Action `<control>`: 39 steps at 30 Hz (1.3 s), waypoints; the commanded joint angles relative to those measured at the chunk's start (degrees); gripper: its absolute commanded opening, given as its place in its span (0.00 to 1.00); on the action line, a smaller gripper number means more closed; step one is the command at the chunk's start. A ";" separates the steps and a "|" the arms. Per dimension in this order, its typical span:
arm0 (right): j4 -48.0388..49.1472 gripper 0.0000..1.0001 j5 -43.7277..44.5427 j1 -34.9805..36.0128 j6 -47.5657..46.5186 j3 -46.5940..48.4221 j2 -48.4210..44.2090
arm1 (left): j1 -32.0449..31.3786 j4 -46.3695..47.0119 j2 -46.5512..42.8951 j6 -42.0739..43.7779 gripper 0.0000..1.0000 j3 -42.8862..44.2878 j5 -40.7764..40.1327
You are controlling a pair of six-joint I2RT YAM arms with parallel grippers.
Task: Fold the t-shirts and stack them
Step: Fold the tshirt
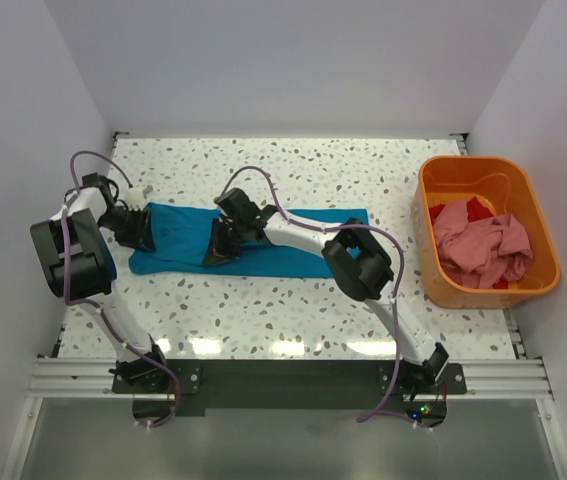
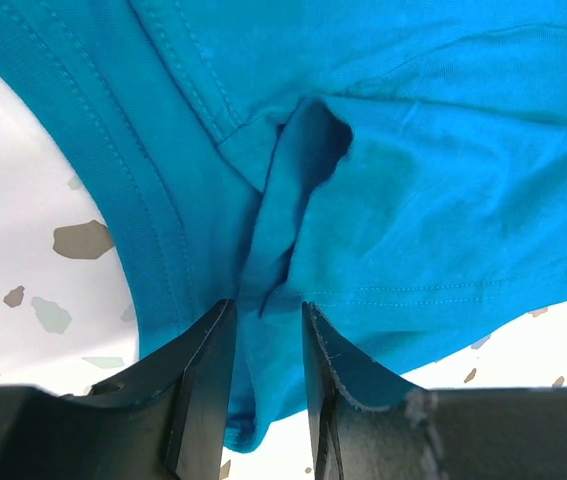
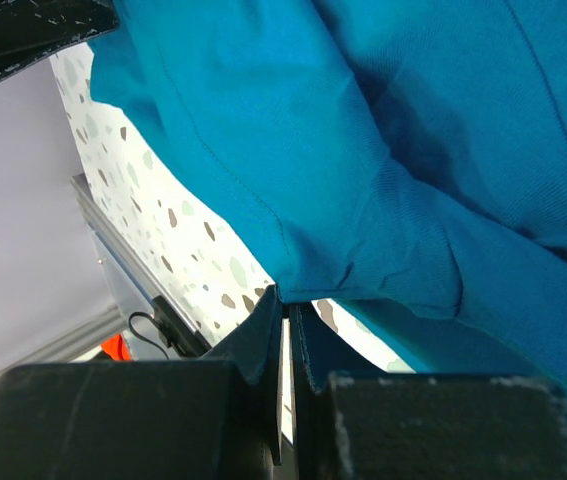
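Right claw [image 3: 285,318]: clenched on thin near hem of teal t-shirt [image 1: 178,240]. Left claw [image 2: 268,320]: closing on bunched fold at shirt's left end. Shirt lies lengthwise across worktop [image 1: 263,310]. Judgement: lift both pinches level, move together, lay edge flat, no dragging. Far right: pink and red t-shirts [image 1: 483,245] heaped in orange tub [image 1: 425,225].

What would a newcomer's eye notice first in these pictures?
A teal shirt lies across the middle of the table, the left gripper closing on its left end, the right gripper pinching it near its middle. At the right, an orange tub holds pink and red shirts.
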 commanded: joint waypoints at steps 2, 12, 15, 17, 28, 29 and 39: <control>2.38 0.00 -1.02 -0.25 0.62 -0.33 -1.63 | -0.14 1.54 0.13 0.56 0.36 0.10 0.18; 2.55 0.00 -0.94 -0.25 0.71 -0.60 -1.63 | -1.10 1.19 0.13 1.27 0.31 -0.60 1.32; 2.64 0.00 -0.85 -0.25 0.62 -0.51 -1.63 | -1.54 1.45 0.04 1.36 0.31 -1.57 1.15; 2.64 0.00 -0.85 -0.16 0.71 -0.60 -1.63 | -1.63 1.54 0.13 1.27 0.30 -2.01 1.24; 2.64 0.00 -0.94 -0.25 0.62 -0.51 -1.63 | -1.63 1.63 -0.57 0.57 0.26 -1.57 0.62; 2.55 0.00 -0.94 -0.16 0.71 -0.42 -1.81 | -1.72 1.19 -0.92 0.56 0.25 -0.70 0.54; 3.17 0.00 -1.46 -0.34 0.80 0.54 -2.16 | -1.72 -3.03 -2.59 1.18 0.13 4.23 0.97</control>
